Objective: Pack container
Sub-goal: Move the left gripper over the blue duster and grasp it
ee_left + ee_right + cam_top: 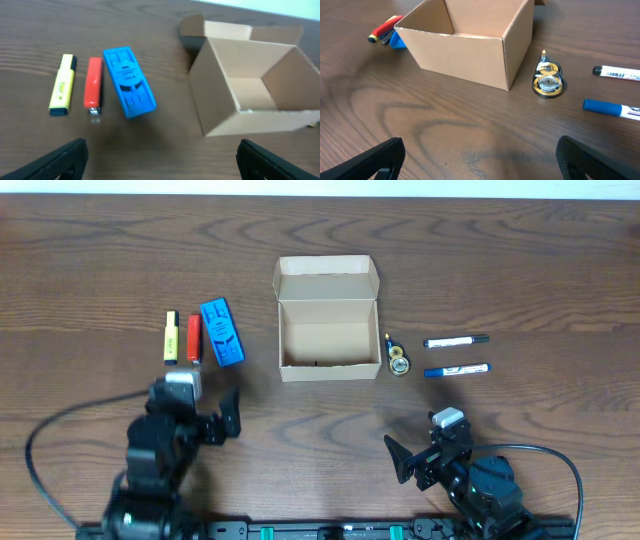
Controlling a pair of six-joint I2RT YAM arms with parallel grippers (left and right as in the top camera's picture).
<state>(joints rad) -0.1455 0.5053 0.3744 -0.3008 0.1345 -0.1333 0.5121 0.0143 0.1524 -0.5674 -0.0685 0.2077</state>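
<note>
The tan cardboard container [328,325] stands open and empty at the table's middle, its flap lid folded back; it also shows in the left wrist view [252,85] and the right wrist view [465,42]. Left of it lie a yellow highlighter [171,338], a red pen-like item [194,338] and a flat blue case [222,333]. Right of it lie a gold correction-tape roller [397,358], a black-capped marker [455,340] and a blue marker [456,369]. My left gripper [215,410] is open and empty, nearer me than the blue case. My right gripper [420,450] is open and empty, nearer me than the markers.
The wooden table [520,270] stretches bare behind and beside the objects. Black cables [45,440] run from both arms near the front edge.
</note>
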